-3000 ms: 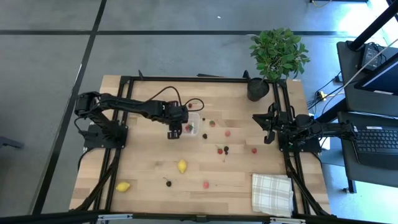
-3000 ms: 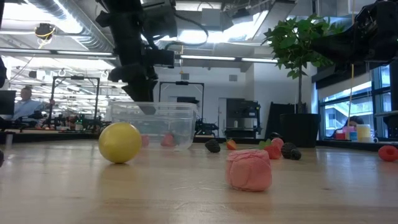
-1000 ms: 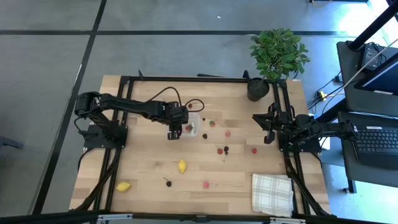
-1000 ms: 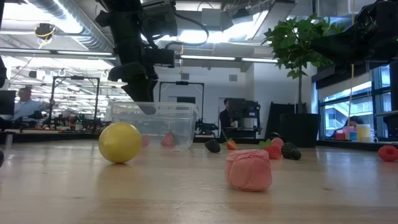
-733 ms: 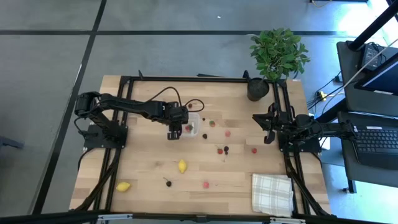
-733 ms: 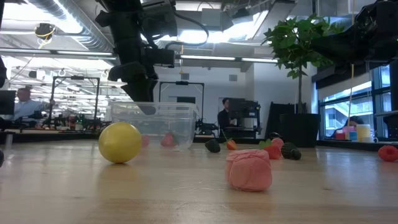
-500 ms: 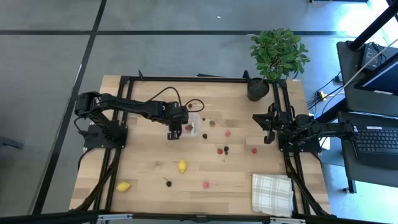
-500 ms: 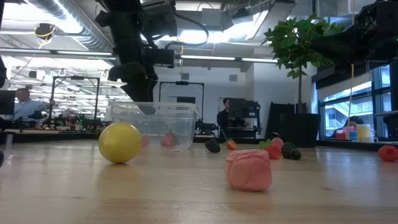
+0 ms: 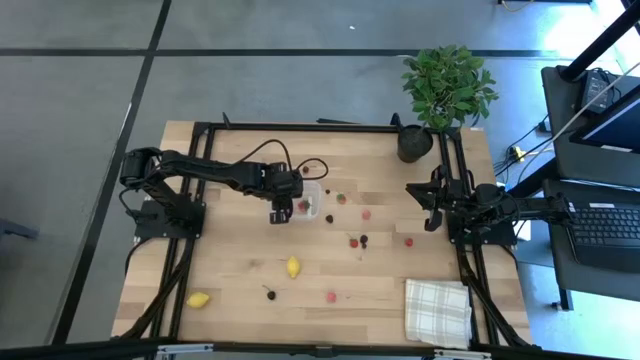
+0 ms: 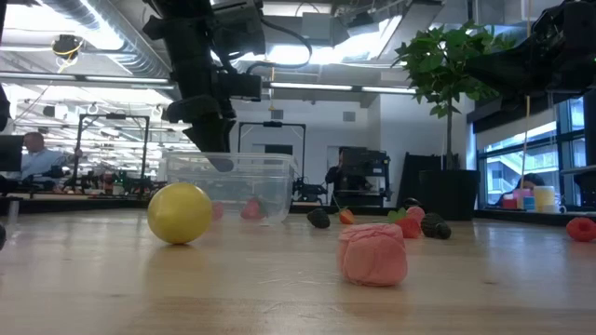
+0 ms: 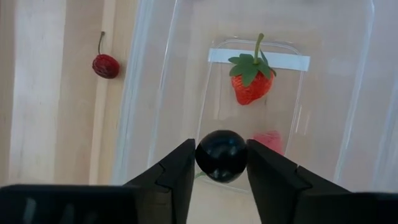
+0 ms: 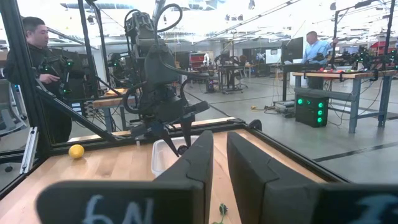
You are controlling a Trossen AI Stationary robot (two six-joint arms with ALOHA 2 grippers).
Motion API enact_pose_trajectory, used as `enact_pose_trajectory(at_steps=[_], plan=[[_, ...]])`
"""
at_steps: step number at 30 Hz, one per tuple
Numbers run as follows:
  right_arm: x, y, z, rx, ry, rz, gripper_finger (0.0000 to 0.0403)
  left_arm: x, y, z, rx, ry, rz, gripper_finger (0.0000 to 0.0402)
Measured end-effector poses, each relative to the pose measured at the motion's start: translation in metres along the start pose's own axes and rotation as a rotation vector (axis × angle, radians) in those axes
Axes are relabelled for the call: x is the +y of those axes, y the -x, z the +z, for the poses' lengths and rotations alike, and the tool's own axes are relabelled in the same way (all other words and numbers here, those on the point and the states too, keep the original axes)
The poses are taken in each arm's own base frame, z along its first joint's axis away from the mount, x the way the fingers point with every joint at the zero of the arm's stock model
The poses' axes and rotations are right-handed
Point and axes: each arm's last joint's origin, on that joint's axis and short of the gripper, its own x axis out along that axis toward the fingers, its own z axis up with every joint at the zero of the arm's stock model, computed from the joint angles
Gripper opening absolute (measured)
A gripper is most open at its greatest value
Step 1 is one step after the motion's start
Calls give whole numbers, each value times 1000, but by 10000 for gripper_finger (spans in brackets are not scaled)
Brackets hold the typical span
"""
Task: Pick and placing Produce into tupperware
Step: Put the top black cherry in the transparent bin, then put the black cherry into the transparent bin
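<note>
From the high view, the left gripper (image 9: 281, 212) is hanging over the near-left end of the tupperware (image 9: 309, 200), which is sitting a little left of the middle of the counter (image 9: 240, 270), toward its far edge. The arm is covering much of the tub, so its contents are too small to tell here. Scattered produce is lying on open wood: a lemon (image 9: 293, 267) near the middle, another lemon (image 9: 198, 299) by the near-left corner, and small red berries (image 9: 353, 241) to the right of the tub. The right gripper (image 9: 432, 206) is waiting near the right edge, well apart from everything. A checked cloth (image 9: 437, 310) is filling the near-right corner, and a potted plant (image 9: 445, 90) is standing at the far-right corner.

In the low view, the yellow lemon is partly covering the clear tub, and a pink piece (image 10: 372, 253) is sitting alone on bare wood in front.

In the left wrist view, the half-parted fingers (image 11: 174, 171) are pinching a dark round berry (image 11: 221, 155) above the tub's floor, where a strawberry (image 11: 252, 81) is lying; a second pink piece is half hidden behind the berry. A cherry (image 11: 106, 65) is lying outside the wall.

In the right wrist view, that gripper's fingers (image 12: 196, 158) are pressing close together, holding nothing.
</note>
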Motion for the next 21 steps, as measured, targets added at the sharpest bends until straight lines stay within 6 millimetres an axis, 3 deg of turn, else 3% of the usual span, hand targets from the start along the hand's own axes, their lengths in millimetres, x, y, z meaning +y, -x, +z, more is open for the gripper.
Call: enact_pose_trajectory(at_steps=[9, 21], plan=[[0, 0, 0, 0, 0, 0, 51, 0, 0, 0, 0, 3, -1, 211], [0, 0, 0, 0, 2, 0, 51, -19, 8, 1, -25, -64, -25, 213]])
